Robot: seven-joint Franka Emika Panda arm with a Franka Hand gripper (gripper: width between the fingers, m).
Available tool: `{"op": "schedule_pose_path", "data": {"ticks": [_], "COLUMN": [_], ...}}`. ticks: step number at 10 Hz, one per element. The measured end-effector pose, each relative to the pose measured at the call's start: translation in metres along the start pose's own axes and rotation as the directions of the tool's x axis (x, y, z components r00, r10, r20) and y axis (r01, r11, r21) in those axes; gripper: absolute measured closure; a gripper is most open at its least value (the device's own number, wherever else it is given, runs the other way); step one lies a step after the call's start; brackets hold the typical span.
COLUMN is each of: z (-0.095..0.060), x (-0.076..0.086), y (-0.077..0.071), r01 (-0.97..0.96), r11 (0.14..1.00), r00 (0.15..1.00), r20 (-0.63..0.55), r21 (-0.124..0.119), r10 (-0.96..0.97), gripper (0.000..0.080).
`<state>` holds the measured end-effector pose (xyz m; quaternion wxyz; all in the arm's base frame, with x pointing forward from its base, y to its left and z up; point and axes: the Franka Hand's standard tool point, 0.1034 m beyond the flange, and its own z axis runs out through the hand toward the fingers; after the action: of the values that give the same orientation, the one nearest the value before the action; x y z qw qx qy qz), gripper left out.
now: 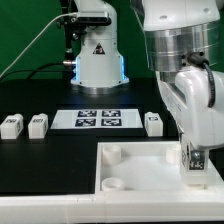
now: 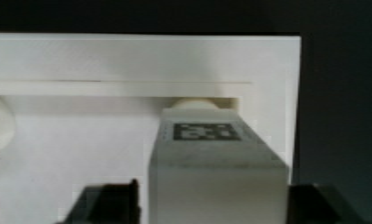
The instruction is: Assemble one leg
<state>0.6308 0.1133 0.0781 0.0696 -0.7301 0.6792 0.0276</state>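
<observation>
My gripper point(image 1: 196, 166) hangs over the exterior view's right side of the large white plate point(image 1: 140, 168). It is shut on a leg point(image 2: 211, 165), a white block with a black-and-white tag facing the wrist camera. The dark fingers point(image 2: 112, 205) press on both of its sides. The leg's far end points at a round socket point(image 2: 197, 103) near the plate's edge. Three more legs lie on the black table: two at the exterior view's left point(image 1: 11, 125) point(image 1: 38, 124) and one to the right of the marker board point(image 1: 153, 123).
The marker board point(image 1: 97, 119) lies behind the plate. The robot base point(image 1: 98, 55) stands at the back. Two round sockets point(image 1: 112, 153) point(image 1: 113, 182) rise at the plate's left side.
</observation>
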Motion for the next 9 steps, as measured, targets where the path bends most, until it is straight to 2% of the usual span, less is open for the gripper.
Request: {"op": "schedule_pose_path", "data": {"ticks": [1, 2, 3, 5, 6, 7, 8, 9], "z": [-0.0001, -0.0006, -0.0006, -0.0004, -0.0004, -0.0002, -0.0006, -0.0012], "x": [-0.0001, -0.0023, -0.007, -0.0044, -0.004, -0.0038, -0.0044, -0.0029], "y": [0.0004, -0.0002, -0.0012, -0.0013, -0.0013, -0.0012, -0.0023, -0.0035], "r01": [0.121, 0.317, 0.481, 0.674, 0.766, 0.856, 0.96, 0.986], "r11": [0.993, 0.948, 0.876, 0.739, 0.643, 0.517, 0.266, 0.137], "r00": [0.993, 0.948, 0.876, 0.738, 0.642, 0.516, 0.265, 0.136], "r20": [0.001, -0.014, -0.028, -0.027, -0.024, -0.02, -0.024, -0.016], "r21": [-0.002, -0.009, -0.013, -0.022, -0.026, -0.031, -0.085, -0.097], "r10": [-0.121, -0.317, -0.482, -0.674, -0.766, -0.856, -0.964, -0.991], "gripper": [0.0318, 0.0188, 0.0162, 0.0152, 0.0151, 0.0151, 0.0151, 0.0151]}}
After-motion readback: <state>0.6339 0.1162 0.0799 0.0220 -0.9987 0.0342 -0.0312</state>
